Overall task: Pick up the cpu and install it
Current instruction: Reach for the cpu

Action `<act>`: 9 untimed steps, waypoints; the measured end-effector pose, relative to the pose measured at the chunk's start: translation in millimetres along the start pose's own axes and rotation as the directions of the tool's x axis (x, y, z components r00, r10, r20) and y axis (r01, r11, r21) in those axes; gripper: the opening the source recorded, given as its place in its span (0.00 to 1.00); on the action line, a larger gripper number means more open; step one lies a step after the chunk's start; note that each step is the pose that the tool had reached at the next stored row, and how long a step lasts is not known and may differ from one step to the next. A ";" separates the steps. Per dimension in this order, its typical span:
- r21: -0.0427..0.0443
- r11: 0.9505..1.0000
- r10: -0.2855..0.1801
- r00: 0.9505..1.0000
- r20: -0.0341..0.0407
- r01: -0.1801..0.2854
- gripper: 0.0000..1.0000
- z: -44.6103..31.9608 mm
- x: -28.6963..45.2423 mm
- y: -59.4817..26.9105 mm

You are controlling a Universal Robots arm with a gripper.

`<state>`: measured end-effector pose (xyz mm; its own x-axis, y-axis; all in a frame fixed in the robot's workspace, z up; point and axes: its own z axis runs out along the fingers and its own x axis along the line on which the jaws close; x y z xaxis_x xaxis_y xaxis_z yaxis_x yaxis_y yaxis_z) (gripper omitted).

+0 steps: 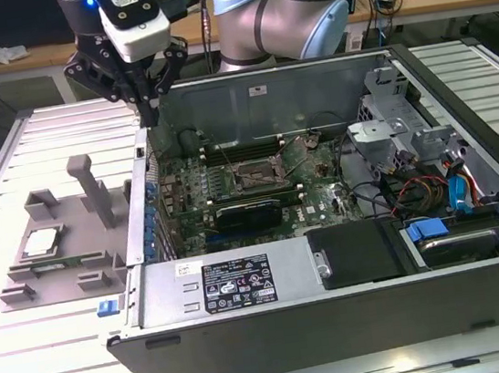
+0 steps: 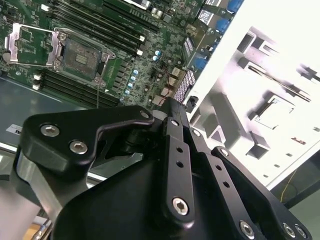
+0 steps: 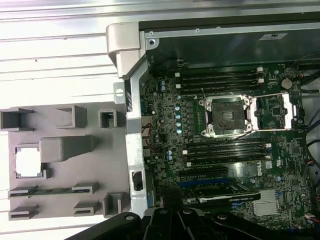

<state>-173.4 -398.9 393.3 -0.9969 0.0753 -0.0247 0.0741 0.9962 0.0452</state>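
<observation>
Gripper (image 1: 147,115) above case (image 1: 342,326) edge, fingers pressed together, holding nothing. Cpu (image 1: 41,240) sits in grey tray (image 1: 75,243) (well apart from gripper). Socket (image 1: 253,177) open, bare.

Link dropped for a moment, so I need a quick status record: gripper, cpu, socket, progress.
gripper: shut, empty, above the wall of the computer case on the exterior view's left
cpu: lying in the grey holder tray, outside the case
socket: frame open, no chip in it
progress: cpu not yet picked up
</observation>
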 end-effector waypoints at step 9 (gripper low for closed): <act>0.000 1.000 0.000 1.000 0.001 0.000 0.11 -0.3 10.3 -0.8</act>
<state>-183.7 -398.9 393.3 -0.9968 0.0753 -0.0255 0.0741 0.9962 0.0453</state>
